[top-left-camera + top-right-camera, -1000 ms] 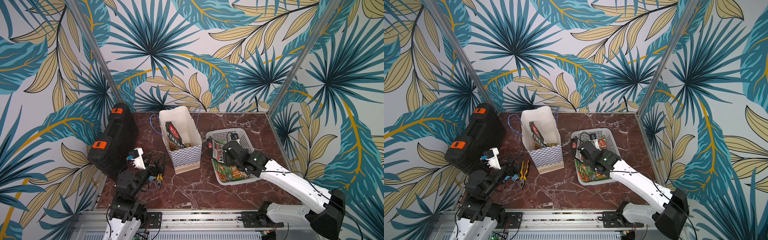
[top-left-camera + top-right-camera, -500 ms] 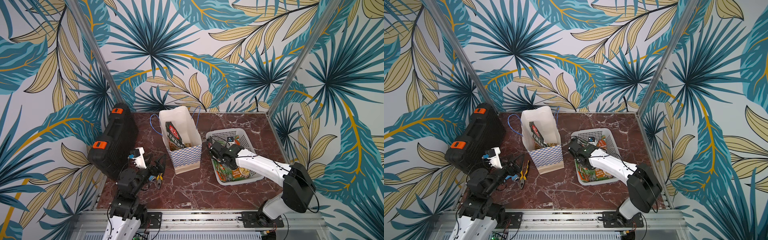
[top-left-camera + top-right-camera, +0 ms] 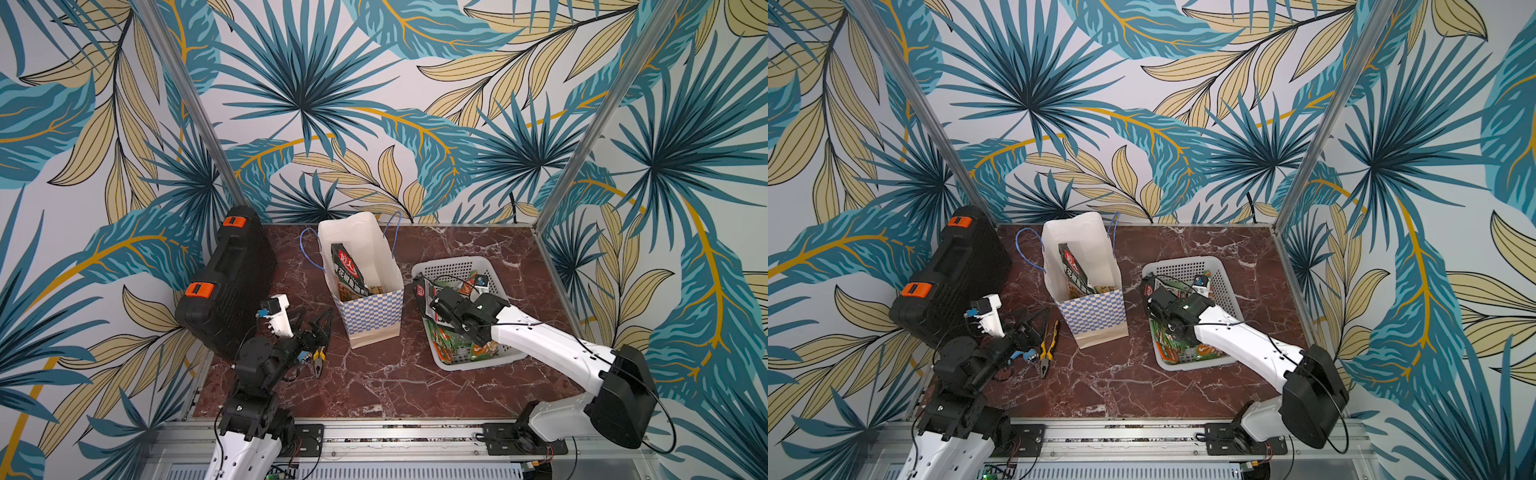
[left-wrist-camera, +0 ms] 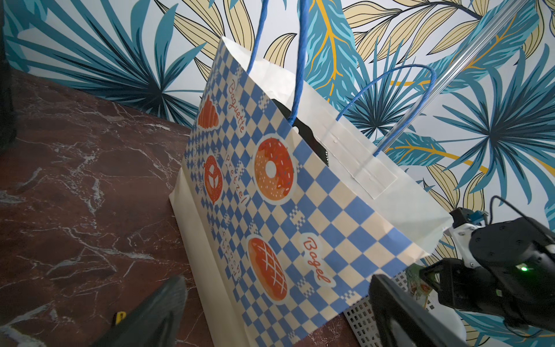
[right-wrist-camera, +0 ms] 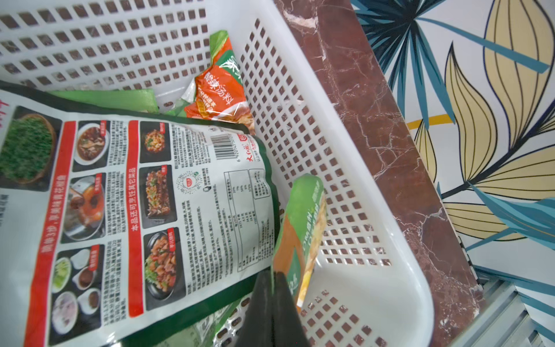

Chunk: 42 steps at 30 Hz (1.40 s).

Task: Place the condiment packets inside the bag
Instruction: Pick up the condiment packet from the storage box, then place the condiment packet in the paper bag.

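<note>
Inside the white perforated basket: small green-orange packet, up on edge beside the wall, lower corner pinched between the pressed-together fingers of the right gripper. Just beside it: large dark green packet, printed back up, over loose green-orange packets. Against the basket wall, crumpled orange-green packet. Beside the basket, upright on the marble table: checkered paper bag, mouth open, second large dark packet standing inside. Near the bag's front, apart from it: left gripper, fingers spread wide, over yellow-handled pliers. Beyond, black tool case with orange latches.
</note>
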Motion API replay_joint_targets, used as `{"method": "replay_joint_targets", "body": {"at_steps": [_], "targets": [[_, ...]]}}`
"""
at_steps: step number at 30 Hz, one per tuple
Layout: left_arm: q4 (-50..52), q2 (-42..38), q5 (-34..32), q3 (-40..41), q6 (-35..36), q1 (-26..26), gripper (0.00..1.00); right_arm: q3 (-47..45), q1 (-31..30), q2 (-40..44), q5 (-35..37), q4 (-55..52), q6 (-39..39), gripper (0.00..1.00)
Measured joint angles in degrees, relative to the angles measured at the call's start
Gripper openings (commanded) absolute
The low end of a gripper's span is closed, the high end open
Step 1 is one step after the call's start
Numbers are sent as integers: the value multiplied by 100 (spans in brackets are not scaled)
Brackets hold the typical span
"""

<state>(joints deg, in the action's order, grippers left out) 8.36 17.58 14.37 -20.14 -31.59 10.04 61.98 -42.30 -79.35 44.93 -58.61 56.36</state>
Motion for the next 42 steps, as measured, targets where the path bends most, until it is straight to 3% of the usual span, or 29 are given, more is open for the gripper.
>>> {"method": "replay_joint_targets", "body": {"at_steps": [9, 13, 20, 26, 33, 37, 42], "targets": [[0, 0, -2, 0, -15, 4, 100, -173, 0, 1856, -131, 560, -1360, 0], [0, 0, -2, 0, -15, 7, 100, 267, 4, 2238, -236, 638, -1928, 0], [2, -13, -15, 0, -15, 4, 100, 1154, 4, 2433, -1438, 1386, -2889, 0], [44, -234, -76, 0, -13, 4, 100, 1969, 4, 2201, -3010, 2162, -3198, 0], [107, -481, -201, 0, -11, 4, 100, 2715, 0, 1353, -4843, 2981, -3108, 0], [151, -485, -227, 0, -11, 4, 100, 3136, -35, 809, -5490, 3314, -2949, 0], [186, -516, -262, 0, -9, 4, 100, 3689, -63, 127, -5772, 3517, -2828, 0]]}}
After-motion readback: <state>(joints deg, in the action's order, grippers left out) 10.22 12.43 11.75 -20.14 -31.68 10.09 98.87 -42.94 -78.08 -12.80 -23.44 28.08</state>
